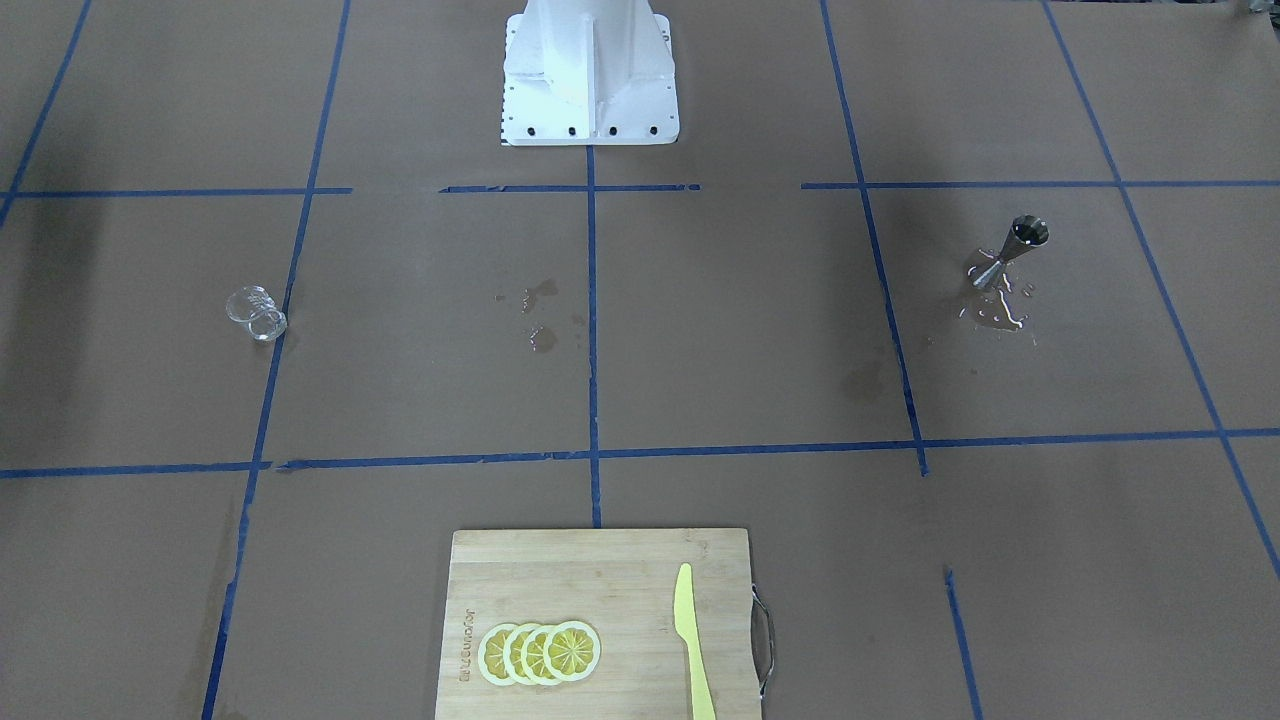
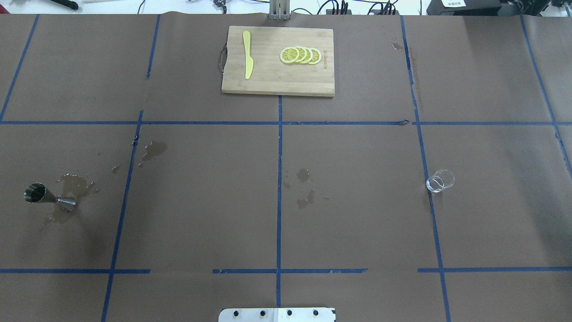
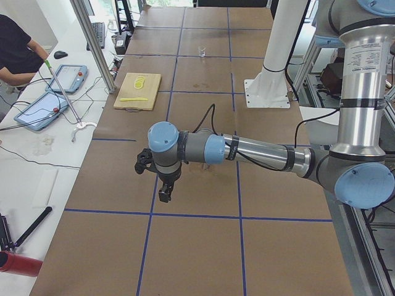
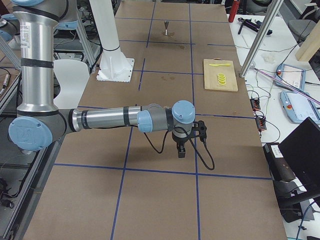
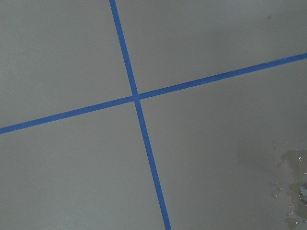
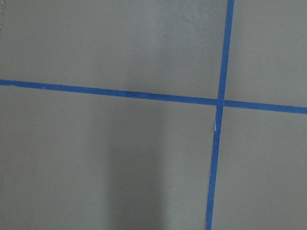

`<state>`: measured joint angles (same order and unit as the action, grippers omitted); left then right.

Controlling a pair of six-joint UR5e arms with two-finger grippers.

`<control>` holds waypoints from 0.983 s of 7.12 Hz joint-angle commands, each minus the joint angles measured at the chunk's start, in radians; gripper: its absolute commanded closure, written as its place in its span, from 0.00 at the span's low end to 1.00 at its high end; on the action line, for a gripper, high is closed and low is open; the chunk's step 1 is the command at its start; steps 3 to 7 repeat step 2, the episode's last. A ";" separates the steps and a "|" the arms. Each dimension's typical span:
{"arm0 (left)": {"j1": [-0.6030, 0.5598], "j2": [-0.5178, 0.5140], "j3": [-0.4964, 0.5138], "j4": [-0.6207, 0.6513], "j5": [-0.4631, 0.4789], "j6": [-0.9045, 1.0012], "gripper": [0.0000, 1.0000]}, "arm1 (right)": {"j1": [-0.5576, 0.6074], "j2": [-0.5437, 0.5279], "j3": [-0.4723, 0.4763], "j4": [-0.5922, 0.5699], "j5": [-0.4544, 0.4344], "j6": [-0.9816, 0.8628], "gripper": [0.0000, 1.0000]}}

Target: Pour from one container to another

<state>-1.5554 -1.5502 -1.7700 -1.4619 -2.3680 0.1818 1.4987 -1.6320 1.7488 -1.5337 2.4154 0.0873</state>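
Since the clear glass cup [image 2: 440, 180] stands on the robot's right half of the tabletop [image 2: 348, 201] and the steel jigger [image 2: 49, 197] is well apart on the left half (upright, in a puddle [image 2: 75, 184]), the right arm is nearer the cup. Right fingers [image 4: 181, 151] hang outboard of it, toward the table's end, and left fingers [image 3: 165, 195] likewise past the jigger. Open or closed: can't tell for either. Likely the right arm grasps and carries across.
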 commanded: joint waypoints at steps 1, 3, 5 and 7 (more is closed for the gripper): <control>0.000 -0.002 0.000 0.000 0.001 -0.001 0.00 | 0.000 0.001 -0.002 0.006 -0.004 0.160 0.00; 0.000 -0.010 -0.006 0.003 0.001 -0.002 0.00 | 0.000 0.000 0.001 0.010 -0.006 0.201 0.00; 0.000 -0.010 -0.006 0.003 0.001 -0.002 0.00 | 0.000 0.000 0.001 0.010 -0.006 0.201 0.00; 0.000 -0.010 -0.006 0.003 0.001 -0.002 0.00 | 0.000 0.000 0.001 0.010 -0.006 0.201 0.00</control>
